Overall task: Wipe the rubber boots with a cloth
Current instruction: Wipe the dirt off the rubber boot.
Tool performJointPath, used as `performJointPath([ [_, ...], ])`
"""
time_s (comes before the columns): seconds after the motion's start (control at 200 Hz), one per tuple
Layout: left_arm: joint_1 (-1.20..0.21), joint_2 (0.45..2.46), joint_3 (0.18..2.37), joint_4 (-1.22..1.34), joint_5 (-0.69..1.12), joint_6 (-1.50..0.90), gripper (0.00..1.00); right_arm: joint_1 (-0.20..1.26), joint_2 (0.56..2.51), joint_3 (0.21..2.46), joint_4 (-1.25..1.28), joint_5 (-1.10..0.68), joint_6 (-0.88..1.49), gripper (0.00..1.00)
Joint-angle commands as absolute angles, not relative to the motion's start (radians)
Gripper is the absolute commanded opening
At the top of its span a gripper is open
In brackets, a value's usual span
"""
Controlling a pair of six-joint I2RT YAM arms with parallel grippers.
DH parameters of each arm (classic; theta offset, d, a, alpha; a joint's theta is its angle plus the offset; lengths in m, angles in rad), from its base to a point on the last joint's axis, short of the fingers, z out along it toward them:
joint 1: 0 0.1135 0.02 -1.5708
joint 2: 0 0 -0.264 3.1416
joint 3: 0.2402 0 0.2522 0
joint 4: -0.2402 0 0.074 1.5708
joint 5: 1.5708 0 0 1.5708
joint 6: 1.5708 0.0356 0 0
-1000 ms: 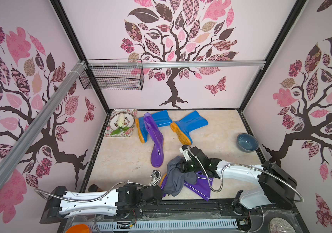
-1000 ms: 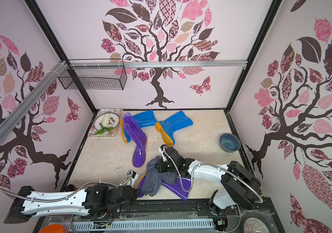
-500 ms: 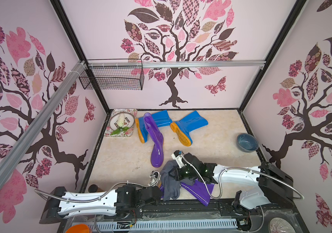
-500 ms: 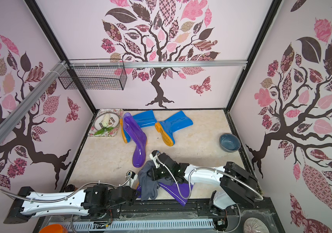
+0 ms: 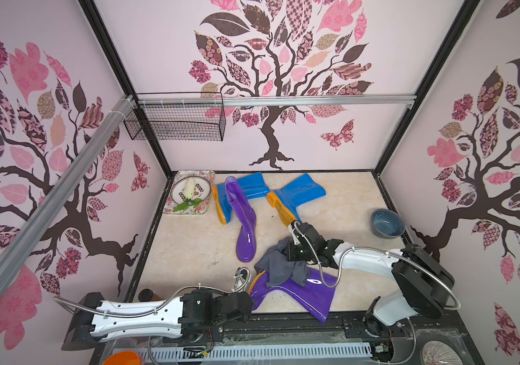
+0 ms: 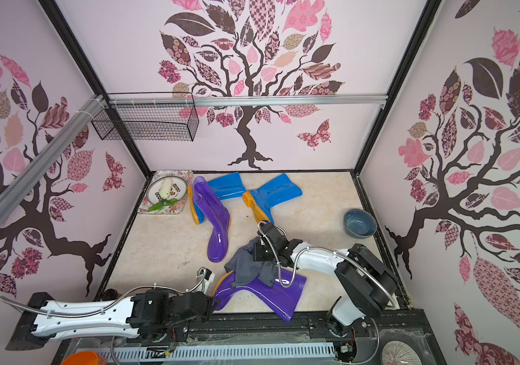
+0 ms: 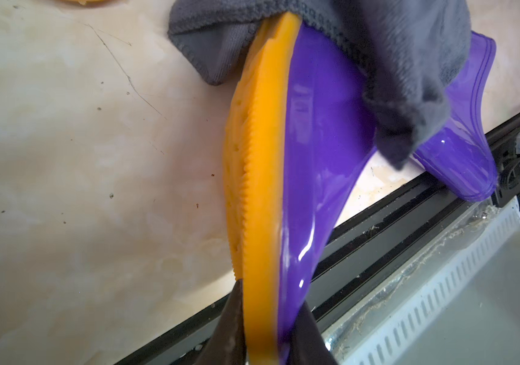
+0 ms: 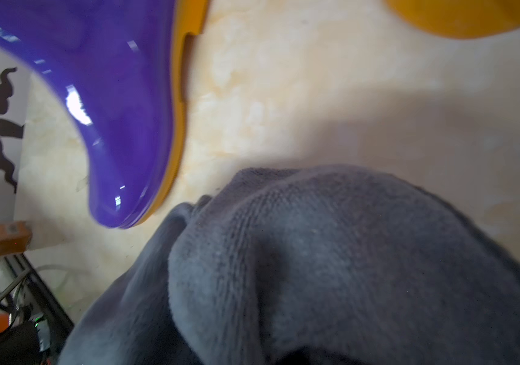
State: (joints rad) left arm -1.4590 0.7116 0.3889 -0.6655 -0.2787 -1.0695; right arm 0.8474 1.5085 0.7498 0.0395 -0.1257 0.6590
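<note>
1. The left gripper pinches the toe of the near purple boot, with sole and upper between its jaws. A firm clamp stops the boot sliding.
2. The cloth lies bunched over that boot's ankle. Pressing it flat should wipe more of the gloss.
3. The right gripper is clamped shut on the cloth's top fold. Low, even strokes along the shaft seem best.

Both top views are bright and evenly lit, shadows soft, with some wide-angle stretch at the edges. White glare streaks on the glossy purple rubber boot in the left wrist view. Right wrist view is smeary; the grey-blue terry cloth looks out of focus, maybe motion blur.
</note>
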Motion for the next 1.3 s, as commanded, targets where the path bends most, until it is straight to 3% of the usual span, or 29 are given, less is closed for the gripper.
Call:
performJointPath([
  [0.0,-1.459,0.728,0.371,-0.653,-0.288,-1.057,0.19,0.922,1.512,0.774,0.108,-0.276,0.722,0.0],
  [0.085,-1.461,0.74,0.38,-0.661,-0.29,-1.055,0.19,0.873,1.564,0.786,0.097,-0.279,0.71,0.0],
  [0.235,-1.46,0.733,0.378,-0.663,-0.286,-1.065,0.19,0.659,1.613,0.736,0.138,-0.39,0.714,0.0],
  [0.41,-1.46,0.717,0.373,-0.66,-0.296,-1.066,0.19,0.623,1.598,0.861,-0.143,-0.209,0.56,0.0],
  [0.615,-1.46,0.727,0.384,-0.664,-0.301,-1.065,0.19,0.812,1.328,0.803,-0.13,-0.136,0.606,0.0],
  [0.805,-1.46,0.742,0.406,-0.678,-0.321,-1.064,0.19,1.018,1.277,0.729,-0.08,-0.065,0.727,0.0],
  [1.06,-1.46,0.746,0.411,-0.686,-0.356,-1.115,0.19,1.019,1.186,0.465,-0.201,0.146,1.036,0.0],
  [1.295,-1.46,0.761,0.435,-0.703,-0.4,-1.161,0.19,1.019,1.018,0.448,-0.648,0.245,1.313,0.0],
])
